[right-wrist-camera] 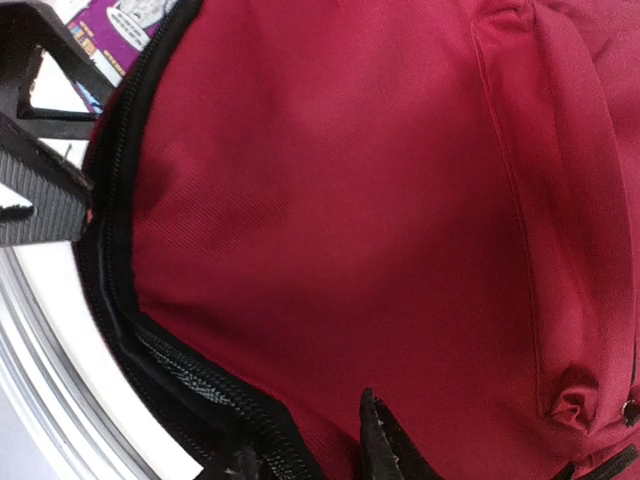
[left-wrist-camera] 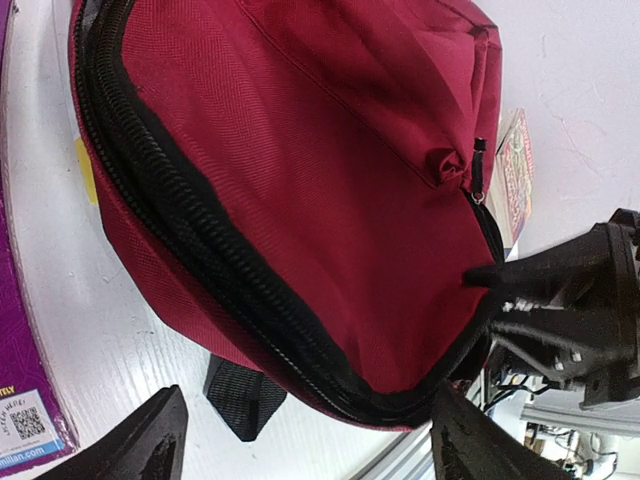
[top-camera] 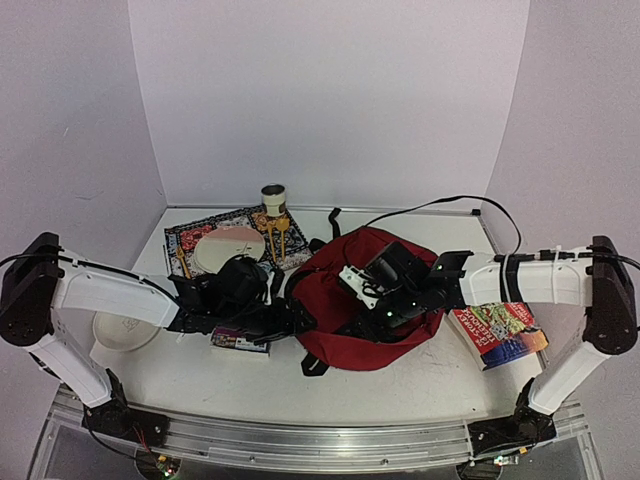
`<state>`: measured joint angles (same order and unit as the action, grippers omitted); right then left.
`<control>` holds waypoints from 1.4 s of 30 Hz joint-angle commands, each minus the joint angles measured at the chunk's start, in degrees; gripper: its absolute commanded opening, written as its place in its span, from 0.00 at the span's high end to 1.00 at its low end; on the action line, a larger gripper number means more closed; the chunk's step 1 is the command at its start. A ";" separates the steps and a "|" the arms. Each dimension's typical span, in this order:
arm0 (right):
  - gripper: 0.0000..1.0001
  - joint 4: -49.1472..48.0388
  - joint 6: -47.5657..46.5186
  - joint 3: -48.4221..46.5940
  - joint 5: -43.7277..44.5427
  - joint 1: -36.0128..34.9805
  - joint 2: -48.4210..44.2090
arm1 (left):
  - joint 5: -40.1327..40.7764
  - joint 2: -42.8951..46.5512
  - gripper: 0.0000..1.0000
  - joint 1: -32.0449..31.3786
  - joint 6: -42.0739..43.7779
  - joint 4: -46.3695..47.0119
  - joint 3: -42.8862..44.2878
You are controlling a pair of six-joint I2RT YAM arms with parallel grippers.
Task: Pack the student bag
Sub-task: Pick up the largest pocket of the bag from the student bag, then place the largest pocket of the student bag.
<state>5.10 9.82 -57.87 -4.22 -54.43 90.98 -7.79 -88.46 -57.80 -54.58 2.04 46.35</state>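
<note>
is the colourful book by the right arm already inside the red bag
No, the book lies flat on the table to the right of the student bag, outside it.

QR code and web address ending "millan.com" on purple booklet (left-wrist-camera: 15, 320), rest unreadable

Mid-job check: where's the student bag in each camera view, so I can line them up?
Top external: student bag mid-frame, on the table.
Left wrist: fills the upper frame.
Right wrist: fills nearly the whole frame.
Shared landmark: its black zipper track in both wrist views.
</note>
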 commanded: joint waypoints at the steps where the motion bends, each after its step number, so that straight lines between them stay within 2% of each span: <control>1: 0.95 -0.74 0.15 -1.99 0.86 -0.23 -1.11 | 0.79 2.96 0.11 0.06 -0.53 1.45 0.13; 2: 1.00 -0.95 0.65 -1.99 1.85 -0.22 -1.76 | 0.90 3.18 0.09 0.06 -0.54 1.43 0.10; 5: 1.00 -1.20 2.87 -2.08 4.95 -0.18 -3.68 | 1.63 3.83 0.06 0.05 -0.70 1.47 -0.07; 12: 1.00 -3.81 10.18 1.12 14.69 1.05 -10.25 | 2.85 4.64 0.06 0.06 -0.88 1.49 0.05; 17: 1.00 -7.39 13.35 3.76 15.05 3.58 -14.16 | 2.79 3.14 0.07 0.05 -0.89 1.60 0.94; 21: 1.00 -8.46 13.56 4.19 13.92 4.84 -14.69 | 3.99 0.69 0.11 0.06 -1.38 1.67 2.49; 27: 1.00 -9.76 13.79 5.27 13.15 8.08 -15.76 | 6.02 -4.32 0.33 0.13 -3.01 1.72 5.07; 35: 1.00 -12.15 13.21 5.92 11.63 17.22 -16.90 | 2.45 -7.73 0.78 0.06 -2.57 2.70 5.82; 37: 1.00 -12.71 13.28 5.83 12.07 19.08 -16.23 | 1.60 -7.74 0.87 -0.03 -2.34 3.08 5.87; 39: 1.00 -12.99 13.79 5.68 12.32 21.03 -15.12 | 0.95 -7.63 0.92 -0.23 -2.06 3.40 5.94; 42: 1.00 -13.01 14.91 5.72 13.42 23.58 -12.88 | 0.29 -7.66 0.92 -1.27 -1.70 4.13 6.39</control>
<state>-6.10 23.23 -52.05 7.33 -33.73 76.08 -5.79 -96.16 -57.90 -57.06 3.63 49.93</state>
